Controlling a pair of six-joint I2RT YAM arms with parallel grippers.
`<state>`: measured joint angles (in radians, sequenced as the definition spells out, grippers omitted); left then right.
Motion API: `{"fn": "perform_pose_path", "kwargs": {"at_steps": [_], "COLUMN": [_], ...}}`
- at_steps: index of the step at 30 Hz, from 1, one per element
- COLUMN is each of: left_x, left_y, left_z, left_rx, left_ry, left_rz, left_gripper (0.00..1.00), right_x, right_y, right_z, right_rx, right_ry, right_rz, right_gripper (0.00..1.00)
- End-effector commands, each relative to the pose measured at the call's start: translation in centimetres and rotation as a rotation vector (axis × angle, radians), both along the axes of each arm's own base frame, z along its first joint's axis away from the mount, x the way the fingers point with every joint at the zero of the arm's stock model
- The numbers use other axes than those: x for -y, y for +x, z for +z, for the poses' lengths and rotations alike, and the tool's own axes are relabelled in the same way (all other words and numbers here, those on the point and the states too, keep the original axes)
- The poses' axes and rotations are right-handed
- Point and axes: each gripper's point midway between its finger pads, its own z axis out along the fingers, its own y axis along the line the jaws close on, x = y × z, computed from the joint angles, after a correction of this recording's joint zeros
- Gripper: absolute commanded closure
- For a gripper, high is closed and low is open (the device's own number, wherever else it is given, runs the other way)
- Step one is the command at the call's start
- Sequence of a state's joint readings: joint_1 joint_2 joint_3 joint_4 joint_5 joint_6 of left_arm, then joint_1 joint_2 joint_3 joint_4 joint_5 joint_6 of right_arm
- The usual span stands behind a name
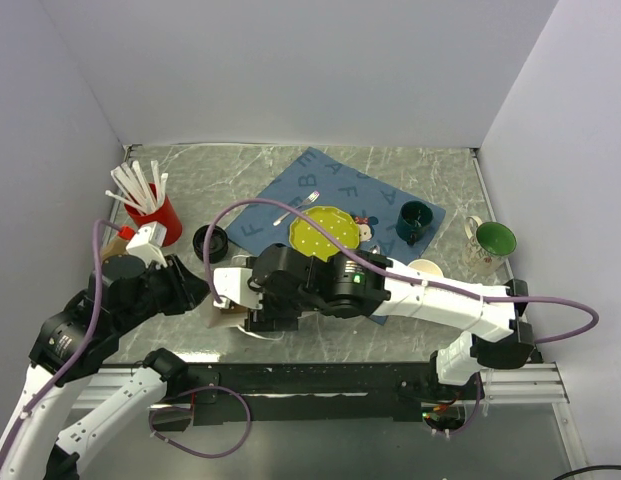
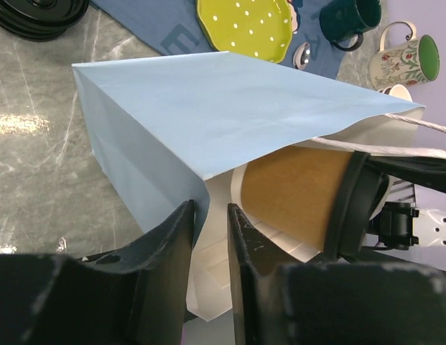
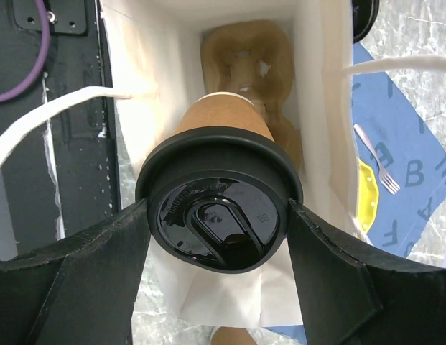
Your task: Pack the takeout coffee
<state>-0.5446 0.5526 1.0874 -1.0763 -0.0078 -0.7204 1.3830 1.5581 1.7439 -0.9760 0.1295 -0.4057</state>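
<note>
Takeout coffee (image 3: 219, 208): tan paper cup with its black lid on, lying sideways, base first in the mouth of the bag, lid end outside.
Right gripper (image 3: 217, 215): clamped on the lid's rim, one finger on either side.
Left gripper (image 2: 210, 212): fingers a little apart, with the bag's lower edge running into the gap (not visibly pinched).
Paper bag (image 2: 230, 108): light blue outside, lying on its side on the marbled table (image 1: 220, 165), white cord handles loose.
Inside the bag: a brown pulp cup carrier (image 3: 244, 57) at the far end, just beyond the cup's base.
Lid lettering: embossed, too faint to read.
Cup wall: plain tan.
Blue mat (image 1: 340, 185): printed with dark blue capitals; A, F, B and E can be made out.
On the mat: a yellow-green dotted plate (image 1: 323, 232), a fork (image 3: 377, 159) and a dark green mug (image 1: 416, 220).
</note>
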Motion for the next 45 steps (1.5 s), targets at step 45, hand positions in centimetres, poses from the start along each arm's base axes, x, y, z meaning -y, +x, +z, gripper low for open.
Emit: {"fn": "perform_pose_path", "kwargs": {"at_steps": [45], "left_x": [3.6], "left_y": [-3.8], "left_z": [1.6], "left_rx": [0.343], "left_ry": [-0.02], "left_rz": [-0.475], "left_gripper": [0.99], "right_x": [1.5], "right_y": [-0.2], "right_z": [-2.2], "right_rx": [0.221], "right_ry": [-0.06], "right_rz": [0.16], "right_gripper": [0.45]}}
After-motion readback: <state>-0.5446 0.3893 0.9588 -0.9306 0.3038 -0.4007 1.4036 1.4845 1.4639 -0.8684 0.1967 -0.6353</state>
